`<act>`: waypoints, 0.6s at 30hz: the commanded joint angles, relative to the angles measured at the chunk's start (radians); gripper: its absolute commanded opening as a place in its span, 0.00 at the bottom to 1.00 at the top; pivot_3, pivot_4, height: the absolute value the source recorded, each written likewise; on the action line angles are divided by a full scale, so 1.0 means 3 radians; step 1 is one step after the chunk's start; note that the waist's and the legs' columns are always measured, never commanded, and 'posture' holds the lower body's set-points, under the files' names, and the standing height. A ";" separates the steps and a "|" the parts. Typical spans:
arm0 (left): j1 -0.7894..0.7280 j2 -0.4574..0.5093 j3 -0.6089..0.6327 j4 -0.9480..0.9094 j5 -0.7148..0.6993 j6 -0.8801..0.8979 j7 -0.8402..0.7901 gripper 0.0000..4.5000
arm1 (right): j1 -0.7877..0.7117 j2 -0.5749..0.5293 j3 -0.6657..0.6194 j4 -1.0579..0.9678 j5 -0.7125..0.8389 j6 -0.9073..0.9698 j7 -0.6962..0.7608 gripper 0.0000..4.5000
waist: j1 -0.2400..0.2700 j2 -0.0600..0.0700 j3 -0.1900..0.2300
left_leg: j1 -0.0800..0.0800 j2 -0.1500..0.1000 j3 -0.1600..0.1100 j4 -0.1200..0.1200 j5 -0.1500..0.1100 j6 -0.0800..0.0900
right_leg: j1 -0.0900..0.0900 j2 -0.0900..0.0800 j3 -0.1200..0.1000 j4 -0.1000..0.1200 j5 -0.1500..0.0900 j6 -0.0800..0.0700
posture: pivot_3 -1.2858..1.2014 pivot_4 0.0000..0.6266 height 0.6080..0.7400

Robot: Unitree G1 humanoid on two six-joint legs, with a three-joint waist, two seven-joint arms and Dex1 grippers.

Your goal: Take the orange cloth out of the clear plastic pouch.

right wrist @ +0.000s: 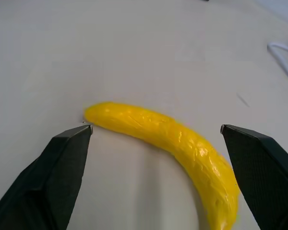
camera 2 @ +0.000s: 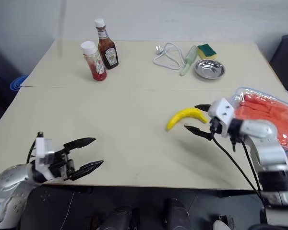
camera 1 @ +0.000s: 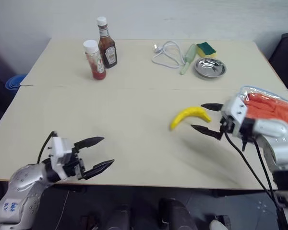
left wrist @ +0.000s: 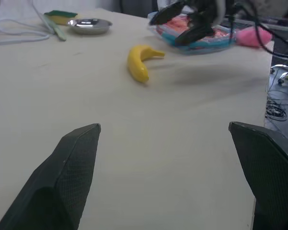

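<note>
On the right edge of the surface (camera 1: pixel 134 110) we see the clear plastic pouch (camera 1: pixel 259 92) lying flat, its light blue edging visible along the near rim, with the orange cloth (camera 1: pixel 271 108) inside it. Our right gripper (camera 1: pixel 206 117) hangs over the surface just to the left of the pouch, its two black fingers spread wide and holding nothing. The yellow banana (camera 1: pixel 188 116) lies just beside those fingertips (in the right wrist view it sits on the surface between the two fingers, but we cannot tell whether either finger touches it). A pink item (left wrist: pixel 253 37) shows next to the pouch in the left wrist view; we cannot make out what it is.

Our left gripper (camera 1: pixel 97 153) is near the front left edge of the surface, well apart from the pouch, fingers wide apart and empty.

Toward the back stand a ketchup bottle (camera 1: pixel 94 60) and a brown sauce bottle (camera 1: pixel 106 44), just beside each other. Farther right lie a white cable (camera 1: pixel 165 55), a pale green tool (camera 1: pixel 187 58), a yellow-green sponge (camera 1: pixel 206 49) and a small metal bowl (camera 1: pixel 210 67).
</note>
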 commanded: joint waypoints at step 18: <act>-0.0568 -0.0276 -0.0679 -0.0011 0.0164 -0.0049 -0.0051 1.00 | -0.1259 0.0105 0.0381 0.1771 -0.0588 0.0117 0.1544 0.24 | -0.0022 -0.0002 0.0000 | -0.0023 -0.0006 -0.0016 0.0011 0.0004 0.0005 | 0.0001 -0.0001 -0.0016 0.0004 0.0005 0.0010 | 0.52 0.24 1.00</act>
